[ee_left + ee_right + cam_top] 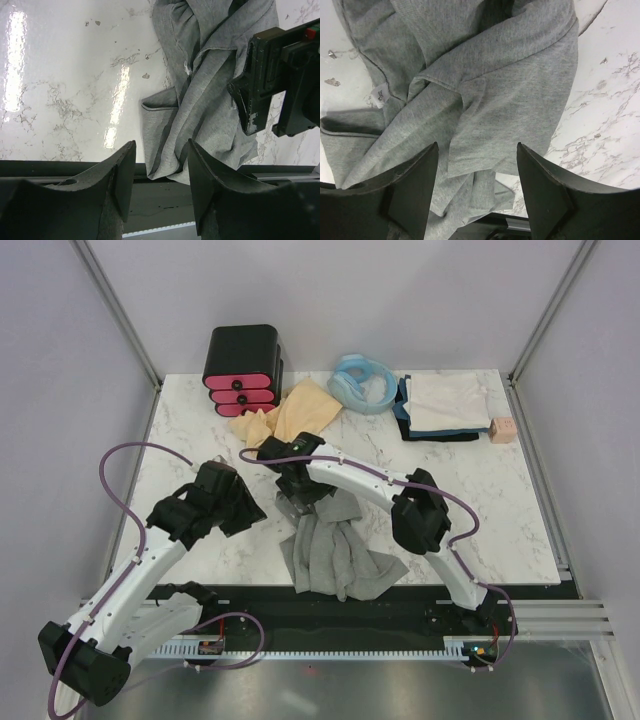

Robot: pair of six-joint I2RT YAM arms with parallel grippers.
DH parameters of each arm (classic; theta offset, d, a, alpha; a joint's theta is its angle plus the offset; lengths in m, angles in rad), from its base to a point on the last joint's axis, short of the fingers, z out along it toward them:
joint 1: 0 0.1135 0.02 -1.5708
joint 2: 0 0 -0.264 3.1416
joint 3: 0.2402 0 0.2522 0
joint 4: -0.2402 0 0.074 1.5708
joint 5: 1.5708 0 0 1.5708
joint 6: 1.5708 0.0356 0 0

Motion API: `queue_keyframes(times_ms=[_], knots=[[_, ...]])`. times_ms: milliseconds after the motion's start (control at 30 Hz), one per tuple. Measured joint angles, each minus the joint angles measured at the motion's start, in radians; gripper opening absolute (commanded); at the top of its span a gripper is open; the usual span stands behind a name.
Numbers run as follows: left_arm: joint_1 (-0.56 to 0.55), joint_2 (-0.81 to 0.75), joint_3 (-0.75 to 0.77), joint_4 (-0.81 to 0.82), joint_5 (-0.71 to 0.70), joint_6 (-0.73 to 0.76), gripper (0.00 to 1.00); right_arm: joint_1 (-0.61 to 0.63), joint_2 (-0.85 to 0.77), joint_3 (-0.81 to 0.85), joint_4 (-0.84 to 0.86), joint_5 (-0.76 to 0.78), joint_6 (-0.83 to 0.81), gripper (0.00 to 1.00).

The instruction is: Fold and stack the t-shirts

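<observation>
Left claw hangs by the near edge of the marble table, fingers parted and empty. They frame the lower hem of the grey t-shirt without gripping it. Right claw sits over the upper part of the same shirt, spread wider with nothing pinched. Cloth lies beneath it, but I cannot tell whether the tips touch.

Only the left wrist camera catches that right claw from the side, black against the folds. Only the right wrist camera shows a small white label beside a stitched edge.

From above, the grey shirt is a crumpled heap between the two arms. It is bunched narrow under the right claw and spreads wider down over the table's near edge.

That high view alone reaches farther. A tan-yellow t-shirt lies rumpled mid-table. At the far right, a whitish t-shirt is folded flat atop a dark t-shirt, with a small pinkish block beside them. Farther back are a light-blue coiled hose and a black box with pink drawers.
</observation>
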Motion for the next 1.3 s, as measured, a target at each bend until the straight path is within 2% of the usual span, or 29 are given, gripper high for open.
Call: queue_keyframes(times_ms=[133, 233, 333, 367, 400, 433, 467, 700, 833, 933, 967, 1067, 1300], knots=[[0.000, 0.000, 0.000, 0.000, 0.000, 0.000, 0.52, 0.001, 0.037, 0.000, 0.003, 0.008, -0.006, 0.70], [0.000, -0.002, -0.002, 0.000, 0.000, 0.000, 0.53, 0.001, 0.069, -0.001, 0.007, 0.013, -0.011, 0.63], [0.000, -0.009, -0.004, -0.002, -0.001, 0.000, 0.53, 0.001, 0.082, -0.010, 0.017, 0.026, -0.016, 0.41], [0.000, -0.011, -0.004, -0.002, -0.002, 0.000, 0.52, 0.001, 0.082, -0.015, 0.021, 0.032, -0.019, 0.24], [0.000, -0.014, -0.004, -0.003, -0.003, 0.000, 0.52, 0.001, 0.082, -0.019, 0.024, 0.040, -0.016, 0.13], [0.000, -0.016, -0.004, -0.003, -0.004, 0.000, 0.52, 0.001, 0.082, -0.023, 0.027, 0.050, -0.008, 0.04], [0.000, -0.016, -0.004, -0.003, -0.005, 0.000, 0.53, 0.001, 0.082, -0.026, 0.030, 0.059, -0.013, 0.00], [0.000, -0.016, -0.004, -0.006, -0.005, 0.000, 0.52, 0.001, 0.063, -0.034, 0.034, 0.136, 0.010, 0.00], [0.000, -0.008, -0.006, -0.005, -0.004, 0.001, 0.52, 0.001, 0.012, -0.015, 0.003, 0.162, 0.021, 0.05], [0.000, -0.006, -0.019, -0.005, -0.003, 0.000, 0.52, 0.001, -0.040, 0.019, -0.026, 0.164, 0.028, 0.04], [0.000, -0.006, -0.023, -0.005, -0.002, 0.000, 0.52, 0.001, -0.058, 0.030, -0.032, 0.164, 0.029, 0.06], [0.000, -0.006, -0.034, -0.003, 0.000, 0.000, 0.52, 0.001, -0.106, 0.043, -0.036, 0.164, 0.040, 0.22], [0.000, -0.005, -0.039, 0.012, 0.000, 0.000, 0.52, 0.001, -0.139, -0.016, -0.050, 0.164, 0.054, 0.26]])
